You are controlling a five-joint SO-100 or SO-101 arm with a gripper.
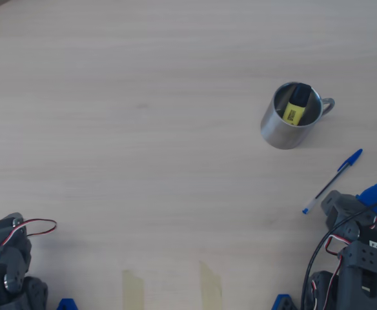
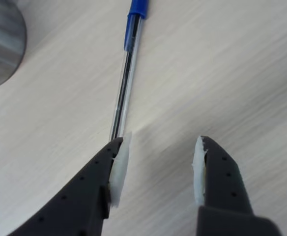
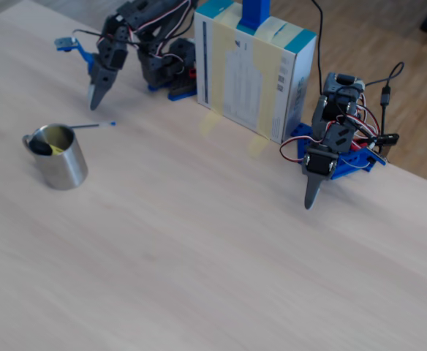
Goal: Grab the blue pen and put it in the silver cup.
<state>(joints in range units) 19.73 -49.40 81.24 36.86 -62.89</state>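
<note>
- Two arms stood on the pale wooden table [image 3: 199,241]; in the fixed view one was at the far left near the cup, the other [image 3: 330,146] at the right beside a taped cardboard box [image 3: 254,73].
- Blue pen [image 1: 334,180]: lay flat on the table, capped end pointing up-right in the overhead view, plain end toward the arm's base. Nothing held it.
- Silver cup [image 1: 285,129]: upright, handle turned right in the overhead view, near the pen's capped end but apart from it.
- Yellow-and-black highlighter [image 1: 296,108]: leaned inside the cup.
- Gripper [image 2: 158,162]: jaws part open, nothing between them. In the wrist view its left finger [image 2: 115,167] covered the pen's lower barrel; the right finger sat clear over bare wood. Whether the left pad touched the pen, I could not tell.
- Two strips of tape [image 1: 133,289]: stuck flat at the table's near edge in the overhead view.
</note>
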